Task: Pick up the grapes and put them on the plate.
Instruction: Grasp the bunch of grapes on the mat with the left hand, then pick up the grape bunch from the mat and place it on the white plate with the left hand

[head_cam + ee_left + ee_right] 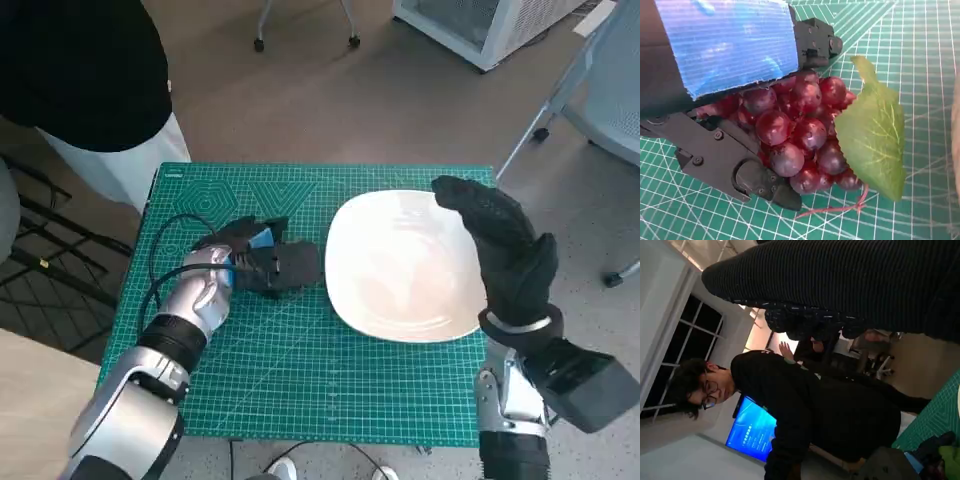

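**A:** so where's the robot at with this one? Going big to small: the green cutting mat (300, 380) covers the table, and the white plate (400, 265) sits on it with nothing on it. So the drop-off clearly isn't done.

**B:** yeah. The right hand (500, 245) hangs over the plate's far right edge, glove fingers loosely spread, holding nothing. It isn't in on the job as far as anyone can see.

**A:** and the left hand (262, 262)?

**B:** just beside the plate's left rim, down on the mat. In the wrist view the left hand's fingers (760, 177) are open around the grapes (800, 135), a dark red bunch with a green leaf (872, 135) sticking out toward the plate side. So it's not clamped on them yet.

**A:** lifted yet?

**B:** can't tell. The stem looks like it's touching the mat, so probably not. I'd say closing the grasp, the lift, the short carry over the rim and the release are left.
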### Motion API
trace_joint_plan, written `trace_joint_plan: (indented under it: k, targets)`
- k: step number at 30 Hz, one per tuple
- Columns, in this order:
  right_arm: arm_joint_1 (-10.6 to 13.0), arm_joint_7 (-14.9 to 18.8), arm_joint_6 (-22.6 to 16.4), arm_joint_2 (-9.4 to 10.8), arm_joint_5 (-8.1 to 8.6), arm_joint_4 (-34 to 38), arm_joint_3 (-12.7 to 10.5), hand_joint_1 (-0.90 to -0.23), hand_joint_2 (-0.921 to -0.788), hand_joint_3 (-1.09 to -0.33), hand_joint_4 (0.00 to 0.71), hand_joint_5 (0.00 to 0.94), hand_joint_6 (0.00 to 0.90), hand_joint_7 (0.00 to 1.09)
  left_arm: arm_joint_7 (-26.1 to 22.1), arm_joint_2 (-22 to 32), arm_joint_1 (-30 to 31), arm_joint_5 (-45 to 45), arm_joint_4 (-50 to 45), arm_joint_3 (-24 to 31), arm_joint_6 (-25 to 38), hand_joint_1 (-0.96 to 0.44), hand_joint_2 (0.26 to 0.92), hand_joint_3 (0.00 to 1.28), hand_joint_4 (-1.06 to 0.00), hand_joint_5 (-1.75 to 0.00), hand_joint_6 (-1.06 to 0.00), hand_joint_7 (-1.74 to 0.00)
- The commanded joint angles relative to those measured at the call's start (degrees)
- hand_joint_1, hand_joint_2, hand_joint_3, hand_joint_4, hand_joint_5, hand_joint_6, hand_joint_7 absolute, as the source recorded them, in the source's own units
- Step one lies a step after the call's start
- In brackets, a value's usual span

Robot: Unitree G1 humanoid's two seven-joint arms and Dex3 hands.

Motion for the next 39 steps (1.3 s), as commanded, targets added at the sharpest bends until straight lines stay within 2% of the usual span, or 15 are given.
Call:
trace_joint_plan:
  k: [1,2,3,6,9,15,39]
  targets:
    - [1.0,0.3,0.9,-0.2,-0.01,0.4,-0.1,-0.490,-0.921,-0.585,0.245,0.003,-0.001,0.57,3.5,-0.8,2.0,2.2,1.6,-2.6,-0.4,0.31,0.644,0.53,-0.54,-1.12,-0.62,-0.13]
    - [1.0,0.3,0.9,-0.2,-0.03,0.4,-0.1,-0.491,-0.921,-0.585,0.245,0.003,-0.001,0.57,4.2,-0.8,2.1,2.8,1.6,-3.2,-0.3,0.32,0.637,0.60,-0.54,-1.24,-0.65,-0.20]
    - [0.9,0.3,0.9,-0.2,-0.04,0.4,-0.1,-0.491,-0.921,-0.585,0.245,0.003,-0.001,0.57,4.9,-0.8,2.2,3.3,1.5,-3.7,-0.3,0.29,0.659,0.60,-0.53,-1.32,-0.67,-0.36]
    - [0.8,0.3,0.9,-0.2,0.00,0.5,-0.1,-0.492,-0.921,-0.585,0.245,0.003,-0.001,0.57,6.2,-0.6,2.4,4.1,1.3,-4.6,-0.2,0.11,0.808,0.38,-0.49,-1.45,-0.61,-0.84]
    - [0.7,0.3,1.0,-0.3,0.09,0.5,-0.1,-0.493,-0.921,-0.584,0.245,0.003,-0.001,0.57,6.7,-0.4,2.5,4.1,0.7,-4.8,0.0,0.04,0.882,0.27,-0.45,-1.55,-0.61,-0.95]
    - [0.5,0.2,1.3,-0.2,0.14,0.5,-0.1,-0.496,-0.921,-0.585,0.245,0.003,-0.001,0.57,5.7,0.1,2.6,3.3,-0.5,-4.2,-0.1,0.01,0.916,0.21,-0.44,-1.59,-0.61,-1.01]
    - [0.0,0.1,1.2,0.1,-0.01,0.7,-0.1,-0.501,-0.921,-0.586,0.250,0.005,-0.001,0.57,5.2,0.5,2.3,2.4,0.2,-4.1,-0.1,0.00,0.921,0.19,-0.52,-1.51,-0.56,-1.07]
